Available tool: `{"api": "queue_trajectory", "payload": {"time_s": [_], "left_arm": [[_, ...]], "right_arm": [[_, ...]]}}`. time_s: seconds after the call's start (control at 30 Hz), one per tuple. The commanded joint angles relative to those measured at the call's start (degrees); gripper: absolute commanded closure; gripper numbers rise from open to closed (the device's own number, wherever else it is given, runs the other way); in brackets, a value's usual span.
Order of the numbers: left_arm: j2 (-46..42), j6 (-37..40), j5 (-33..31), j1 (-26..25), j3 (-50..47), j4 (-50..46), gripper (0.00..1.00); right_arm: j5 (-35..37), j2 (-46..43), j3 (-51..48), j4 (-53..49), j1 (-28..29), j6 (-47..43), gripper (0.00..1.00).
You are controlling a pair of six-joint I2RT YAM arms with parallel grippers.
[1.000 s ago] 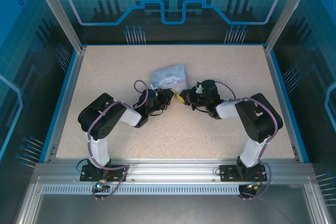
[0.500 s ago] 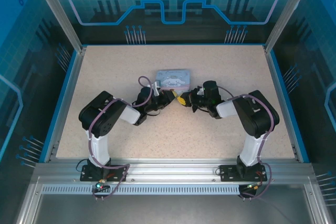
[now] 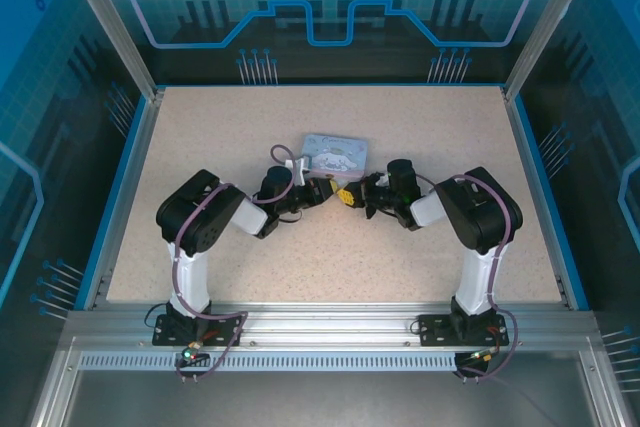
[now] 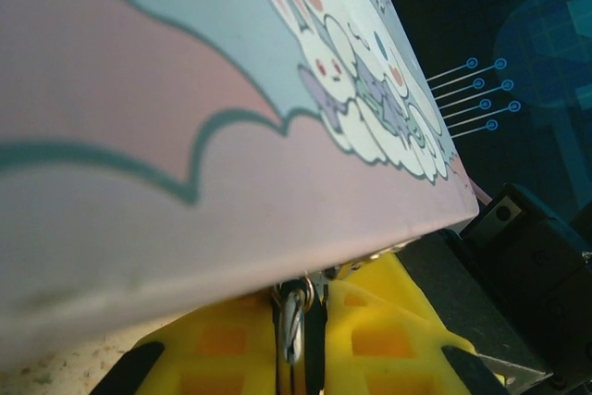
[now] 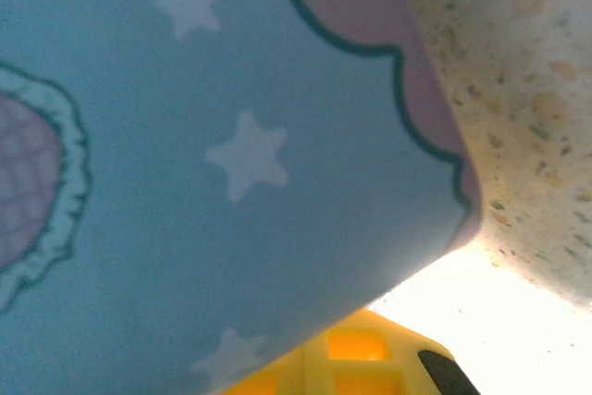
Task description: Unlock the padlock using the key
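Our left hand (image 3: 322, 190) is pinching what looks like the padlock (image 4: 292, 326), just under the tin (image 4: 231, 182). Our right hand (image 3: 352, 195) is just about to open beside it. We should be going slowly, keeping the key straight.

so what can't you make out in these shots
- Top view: the padlock, too small to tell where the left gripper and right gripper meet by the tin.
- Left wrist view: thin silver piece between the yellow fingers, cut by the bottom edge; padlock or not, unclear.
- Right wrist view: blurred tin blocks any grip.

Under the tin (image 4: 185, 154), jaws pinch the padlock (image 4: 293, 328).
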Motion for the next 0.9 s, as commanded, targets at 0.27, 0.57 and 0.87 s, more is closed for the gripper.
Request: {"api": "queue_trajectory", "payload": {"time_s": [0.27,0.57,0.87], "left_arm": [[1.56,-0.77,9.35,-1.75,-0.85,-5.76,1.0],[1.43,-2.4,9.64,-1.73,0.45,-8.8,1.0],[1.54,-7.79,10.9,-1.66,2.56,-13.37,1.0]], "right_arm": [[4.14,-5.17,0.2,-4.14,-0.82,-6.85,0.56],[8.1,-17.15,2.64,-34.12,-0.97,-29.23,0.39],[23.28,-26.36,5.2,-52.84,2.71,-59.27,0.41]]}}
